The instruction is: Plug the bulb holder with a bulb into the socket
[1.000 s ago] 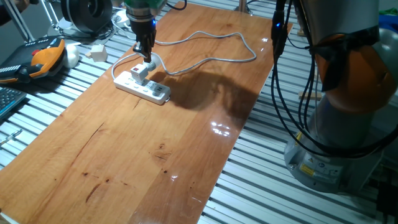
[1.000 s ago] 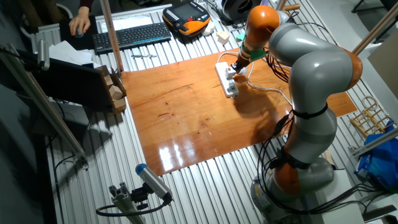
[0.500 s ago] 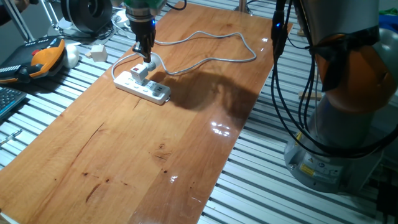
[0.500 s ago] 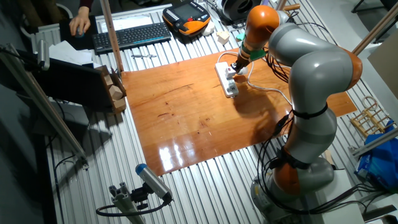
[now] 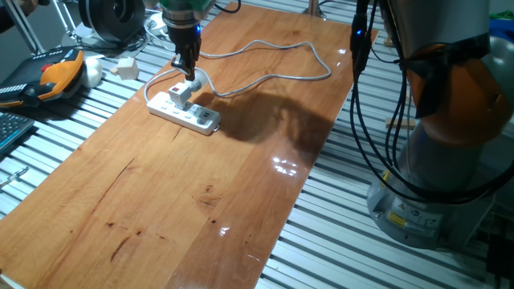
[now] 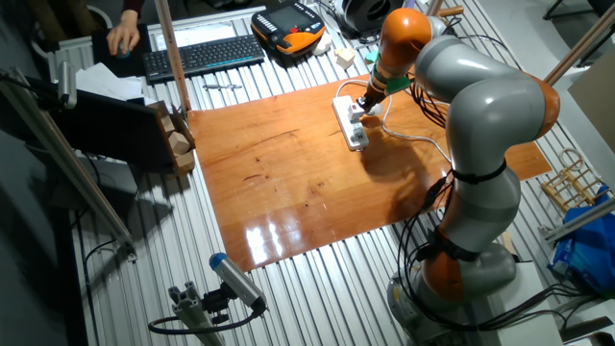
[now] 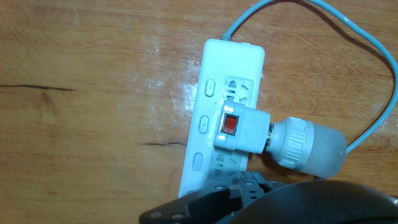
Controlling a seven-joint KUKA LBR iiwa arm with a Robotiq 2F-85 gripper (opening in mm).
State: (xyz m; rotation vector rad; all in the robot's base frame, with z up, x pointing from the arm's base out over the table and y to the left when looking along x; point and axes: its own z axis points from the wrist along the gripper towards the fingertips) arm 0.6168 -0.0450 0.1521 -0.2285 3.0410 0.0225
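The socket [image 5: 202, 119] is a long white power strip lying on the wooden board at the far left; it also shows in the other fixed view [image 6: 356, 137] and the hand view [image 7: 214, 68]. The bulb holder with a bulb [image 5: 181, 94] sits plugged into the strip. In the hand view its body [image 7: 242, 130] has a red switch and its bulb [image 7: 311, 146] points right. My gripper [image 5: 189, 74] hovers just above the holder [image 6: 357, 113], apart from it. Only dark gripper parts [image 7: 249, 190] show at the bottom of the hand view.
The strip's grey cable [image 5: 281, 46] loops across the far part of the board. Off the board to the left lie a white cube [image 5: 126, 66], an orange teach pendant [image 5: 60, 71] and a keyboard [image 6: 202, 55]. The arm's base [image 6: 461, 279] stands at the board's right side.
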